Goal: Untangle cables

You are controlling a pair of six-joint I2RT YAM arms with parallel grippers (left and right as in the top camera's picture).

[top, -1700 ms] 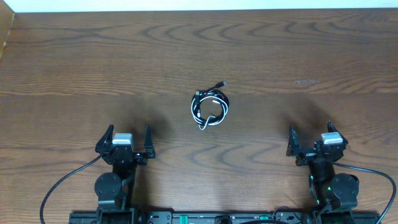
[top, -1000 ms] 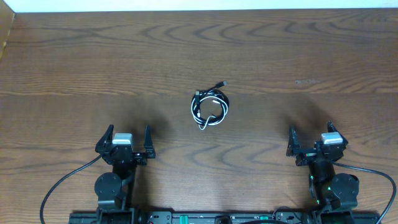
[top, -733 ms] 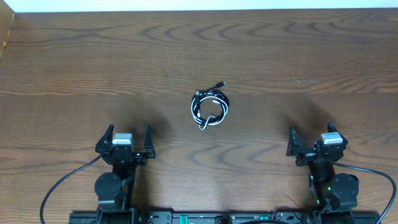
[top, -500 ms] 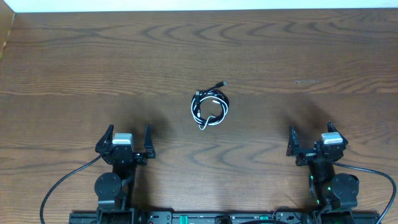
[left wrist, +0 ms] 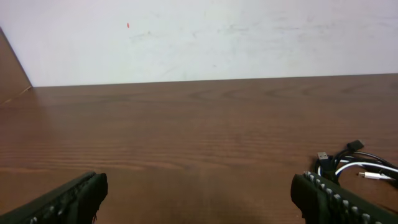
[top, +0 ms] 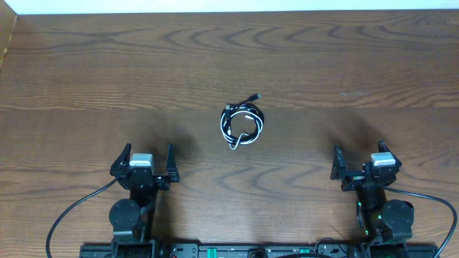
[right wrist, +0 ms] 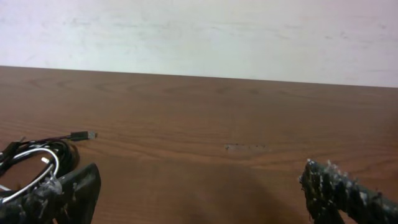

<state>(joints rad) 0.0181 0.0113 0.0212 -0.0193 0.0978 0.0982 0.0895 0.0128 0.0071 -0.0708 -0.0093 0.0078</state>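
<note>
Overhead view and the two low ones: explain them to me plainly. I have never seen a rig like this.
The overhead view looks down on a wooden table. At its near edge sit two robot arms, each ending in a two-finger claw: the left gripper and the right gripper. The other two pictures come from cameras on the wrists, so dark fingers show at the bottom corners. Mid-table lie the cables, one black and one white, coiled together. Both grippers are open and hold nothing.

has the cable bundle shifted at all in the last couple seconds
No. In the overhead view the cables lie at the same spot against the wood grain of the table, apart from both grippers.
</note>
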